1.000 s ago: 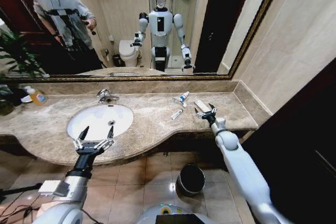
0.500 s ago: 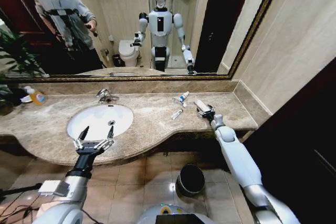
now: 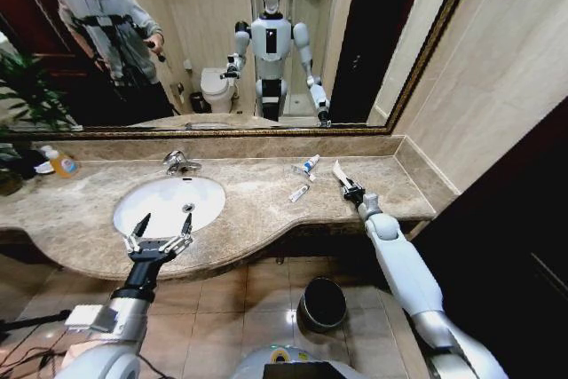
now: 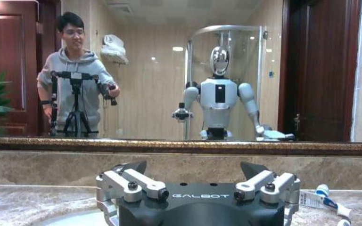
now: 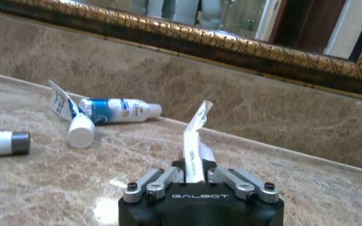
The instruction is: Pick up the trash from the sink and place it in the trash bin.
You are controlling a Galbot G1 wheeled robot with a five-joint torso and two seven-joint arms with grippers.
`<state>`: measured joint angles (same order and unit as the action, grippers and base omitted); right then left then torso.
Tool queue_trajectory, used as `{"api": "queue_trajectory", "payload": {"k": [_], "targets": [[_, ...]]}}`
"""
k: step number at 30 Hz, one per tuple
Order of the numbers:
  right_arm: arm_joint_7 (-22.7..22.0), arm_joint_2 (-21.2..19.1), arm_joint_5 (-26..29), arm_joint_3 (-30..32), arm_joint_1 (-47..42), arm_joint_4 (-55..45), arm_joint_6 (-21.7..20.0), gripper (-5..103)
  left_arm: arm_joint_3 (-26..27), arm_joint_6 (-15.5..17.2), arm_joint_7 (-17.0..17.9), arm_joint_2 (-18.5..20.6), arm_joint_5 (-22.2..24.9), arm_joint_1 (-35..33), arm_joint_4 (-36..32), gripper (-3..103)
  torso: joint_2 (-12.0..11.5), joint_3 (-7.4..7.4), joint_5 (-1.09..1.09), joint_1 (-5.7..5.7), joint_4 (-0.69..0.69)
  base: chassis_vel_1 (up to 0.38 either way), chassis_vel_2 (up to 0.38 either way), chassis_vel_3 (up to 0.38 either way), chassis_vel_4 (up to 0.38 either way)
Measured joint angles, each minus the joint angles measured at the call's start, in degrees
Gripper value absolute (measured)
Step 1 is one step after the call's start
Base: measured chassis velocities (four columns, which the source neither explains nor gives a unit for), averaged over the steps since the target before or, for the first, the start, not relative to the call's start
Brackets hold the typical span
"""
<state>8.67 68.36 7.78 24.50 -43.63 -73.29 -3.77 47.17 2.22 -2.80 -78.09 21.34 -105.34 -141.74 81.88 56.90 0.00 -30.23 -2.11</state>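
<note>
Between the closed jaws of the right gripper (image 5: 193, 181) stands the packet (image 5: 195, 141), light, thin, likely bendy; left gripper (image 3: 160, 235) open.

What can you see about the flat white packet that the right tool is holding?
The flat white packet is a thin oblong piece with small print on its face, which looks like paper or plastic film. The right tool is shut on its lower end, so it stands on edge, pointing up and slightly tilted. Its upper end is free and a little bent. In the head view it sits above the beige marble counter, right of the small tubes.
</note>
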Motion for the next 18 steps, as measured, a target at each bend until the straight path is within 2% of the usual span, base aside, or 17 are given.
{"api": "queue_trajectory", "payload": {"k": [3,13,17,18], "targets": [[-0.04,-0.55,0.62,0.26,-0.94,-1.19,-0.13,2,0.00,0.00,0.00,0.00,0.00,0.00,0.00,100,0.00,0.00,0.00,0.00,0.00,0.000,0.000,0.000,0.000],[-0.44,-2.18,3.08,2.51,-6.60,-8.57,-0.35,0,0.00,0.00,0.00,0.00,0.00,0.00,0.00,100,0.01,0.00,0.00,0.00,0.00,0.000,0.000,0.000,0.000],[-1.10,-3.68,6.92,5.38,-14.58,-20.18,-2.04,0,0.00,0.00,0.00,0.00,0.00,0.00,0.00,100,0.01,0.00,-0.01,0.01,0.02,0.000,0.000,0.000,0.000],[-1.10,-3.68,6.92,5.38,-14.58,-20.18,-2.04,0,0.00,0.00,0.00,0.00,0.00,0.00,0.00,100,0.01,0.00,-0.01,0.01,0.02,0.000,0.000,0.000,0.000]]}}
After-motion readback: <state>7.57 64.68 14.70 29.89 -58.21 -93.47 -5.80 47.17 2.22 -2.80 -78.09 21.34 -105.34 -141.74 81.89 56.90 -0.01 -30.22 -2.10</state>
